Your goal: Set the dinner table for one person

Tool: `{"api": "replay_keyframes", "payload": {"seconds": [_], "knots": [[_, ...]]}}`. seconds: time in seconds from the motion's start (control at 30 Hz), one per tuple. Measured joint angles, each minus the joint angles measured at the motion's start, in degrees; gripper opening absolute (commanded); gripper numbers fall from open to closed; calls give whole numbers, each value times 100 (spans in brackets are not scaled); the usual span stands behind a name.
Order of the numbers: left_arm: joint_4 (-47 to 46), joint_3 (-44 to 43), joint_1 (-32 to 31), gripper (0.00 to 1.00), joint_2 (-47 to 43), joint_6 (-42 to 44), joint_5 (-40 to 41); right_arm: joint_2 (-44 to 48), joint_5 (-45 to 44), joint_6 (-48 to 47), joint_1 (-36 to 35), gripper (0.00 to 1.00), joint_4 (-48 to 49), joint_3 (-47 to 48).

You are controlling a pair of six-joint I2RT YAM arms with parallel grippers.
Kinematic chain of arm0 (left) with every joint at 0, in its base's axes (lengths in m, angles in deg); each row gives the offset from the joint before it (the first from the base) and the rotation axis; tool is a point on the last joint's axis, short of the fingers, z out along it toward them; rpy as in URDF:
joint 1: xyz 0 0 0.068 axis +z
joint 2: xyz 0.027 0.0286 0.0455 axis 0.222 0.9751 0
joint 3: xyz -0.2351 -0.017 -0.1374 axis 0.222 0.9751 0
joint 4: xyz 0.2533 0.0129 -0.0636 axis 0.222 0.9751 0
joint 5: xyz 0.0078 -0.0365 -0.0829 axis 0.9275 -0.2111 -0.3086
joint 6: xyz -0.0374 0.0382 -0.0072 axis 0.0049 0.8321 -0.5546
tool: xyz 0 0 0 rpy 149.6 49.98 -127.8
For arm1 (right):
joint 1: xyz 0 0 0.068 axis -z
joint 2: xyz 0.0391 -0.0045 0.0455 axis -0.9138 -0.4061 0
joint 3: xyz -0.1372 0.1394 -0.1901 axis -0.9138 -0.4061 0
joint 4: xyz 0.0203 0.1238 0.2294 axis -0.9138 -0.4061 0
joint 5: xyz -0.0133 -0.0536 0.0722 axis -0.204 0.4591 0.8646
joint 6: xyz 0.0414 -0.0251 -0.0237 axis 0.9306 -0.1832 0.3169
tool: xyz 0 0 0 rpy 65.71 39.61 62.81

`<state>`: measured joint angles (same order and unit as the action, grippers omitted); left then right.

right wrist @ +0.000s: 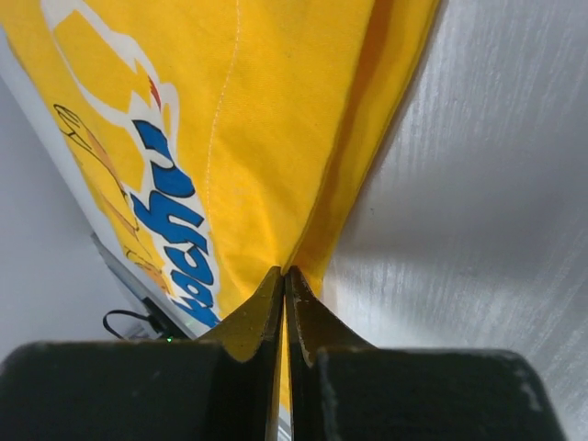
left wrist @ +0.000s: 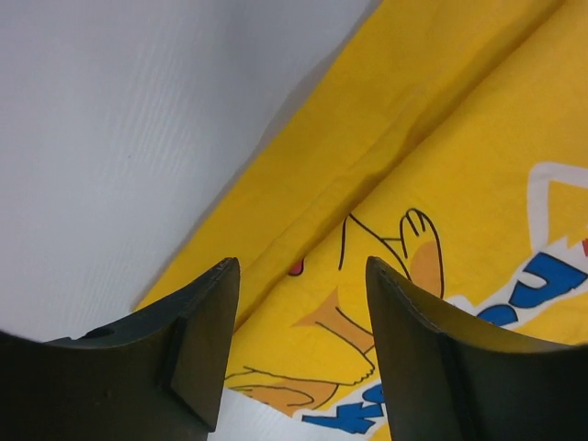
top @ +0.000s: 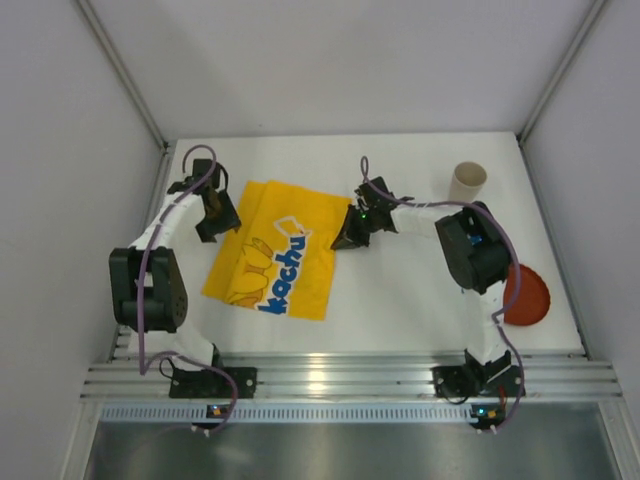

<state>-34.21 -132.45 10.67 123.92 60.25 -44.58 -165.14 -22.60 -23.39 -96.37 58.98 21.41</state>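
Here the white table (top: 400, 290) spreads open between mat (top: 275, 255) and cup (top: 467, 182); the right claw (right wrist: 283, 276) is pinched shut on the mat's right edge; the left claw (left wrist: 299, 266) gapes, holding nothing, over its left edge; the red plate (top: 527, 295), near right, is partly hidden behind the right arm; the cup stands far right.

Both arms had white links and bulky black joint housings. A thin purple cable (top: 141, 320) ran along the left arm (top: 165, 222), and a similar one followed the right arm (top: 470, 250). The bases (top: 205, 381) were black, with small coloured lights. The left gripper (left wrist: 301, 276) and the right gripper (right wrist: 283, 276) had dark, matte, wedge-shaped fingers (left wrist: 202, 340).
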Motion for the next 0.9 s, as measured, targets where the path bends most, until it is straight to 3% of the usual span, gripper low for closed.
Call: {"api": "replay_keyframes", "payload": {"seconds": [0.3, 0.63, 0.87, 0.9], "knots": [[-645, -98, 645, 55, 1248, 466, -737, 15, 205, -317, 354, 0, -332, 4], [-1191, -232, 737, 54, 1683, 614, -1923, 13, 306, -595, 496, 0, -636, 61], [-1596, -105, 739, 27, 1834, 509, -2498, -35, 317, -697, 496, 0, -767, 326], [-1670, -61, 741, 18, 1834, 472, -2564, -63, 321, -713, 496, 0, -776, 367]]}}
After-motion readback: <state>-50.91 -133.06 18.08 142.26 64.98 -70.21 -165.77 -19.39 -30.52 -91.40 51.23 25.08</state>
